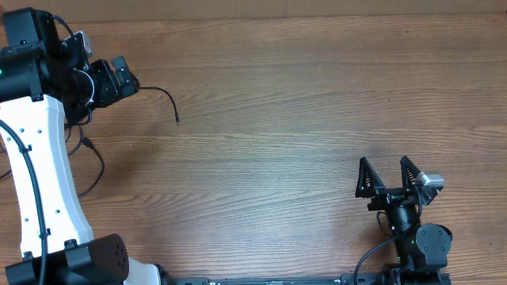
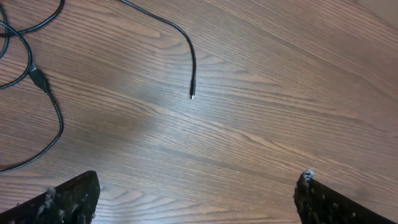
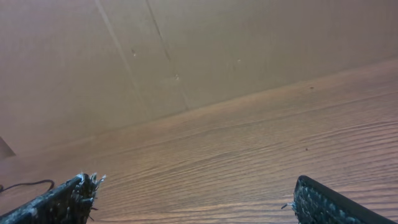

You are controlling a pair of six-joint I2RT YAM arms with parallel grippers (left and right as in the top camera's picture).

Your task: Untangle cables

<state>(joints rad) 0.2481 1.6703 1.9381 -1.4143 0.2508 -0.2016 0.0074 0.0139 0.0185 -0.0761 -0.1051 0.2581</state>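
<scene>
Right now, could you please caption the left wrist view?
Open left gripper above the wooden table, loose black cables lying ahead.

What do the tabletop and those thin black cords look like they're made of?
Table: probably wood or wood-print laminate, matte, with streaky grain lines. Cables: likely rubber or plastic sheathing, smooth black, lying in loose curves; one end carries a small pale tip, perhaps metal.

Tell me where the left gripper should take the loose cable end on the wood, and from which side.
Grip the cable on the straight stretch just behind its plug tip, coming straight down with the open left gripper, jaws across the cord. That stretch lies flat and alone, apart from the loops.
</scene>
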